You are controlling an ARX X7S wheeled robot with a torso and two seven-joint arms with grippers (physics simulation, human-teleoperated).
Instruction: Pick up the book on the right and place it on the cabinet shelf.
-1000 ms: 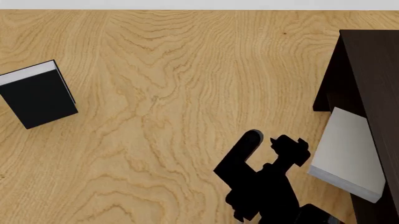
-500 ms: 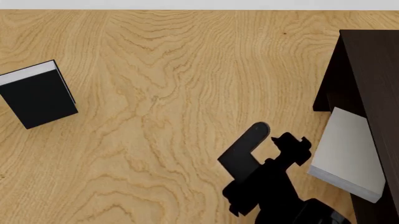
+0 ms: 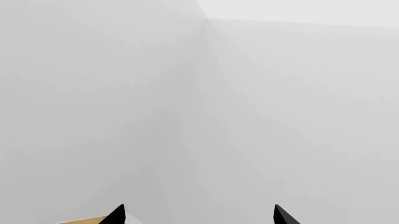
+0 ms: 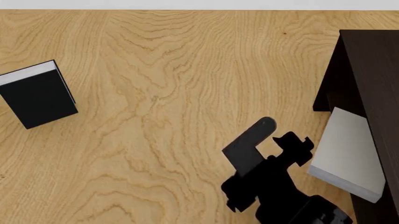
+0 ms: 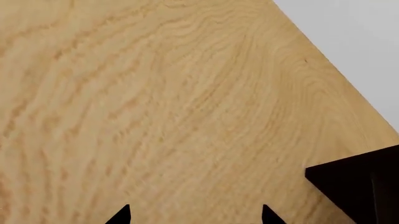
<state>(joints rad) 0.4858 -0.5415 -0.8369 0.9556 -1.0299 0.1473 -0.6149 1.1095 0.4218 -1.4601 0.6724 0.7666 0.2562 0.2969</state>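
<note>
head view: the light grey book (image 4: 346,149) lies inside the dark cabinet (image 4: 374,74) at the right edge of the wooden table (image 4: 174,93), resting on the cabinet shelf, whose board is mostly hidden beneath it. the book's flat cover faces up and its white page edges face the near side. its near corner projects past the cabinet's front edge toward the table. the spine and any marks on it are not visible from here.

the right gripper (image 4: 277,135) hangs over the table just beside the book, apart from it, with nothing between its black fingers. the jaws stand spread, one finger toward the near left, the other one nearer the book. the hand is released and empty.

a black-covered book (image 4: 39,95) stands upright at the far left of the table, well apart from the cabinet, with white page edges showing along its top.

right wrist view: two black fingertips (image 5: 121,215) show apart at the frame's edge, bare wood grain between them, and a corner of the cabinet (image 5: 355,186) to one side.

left wrist view: the left gripper (image 3: 198,215) faces blank pale walls; its two tips stand wide apart with nothing held, and a sliver of table (image 3: 81,220) shows beside one tip.
</note>
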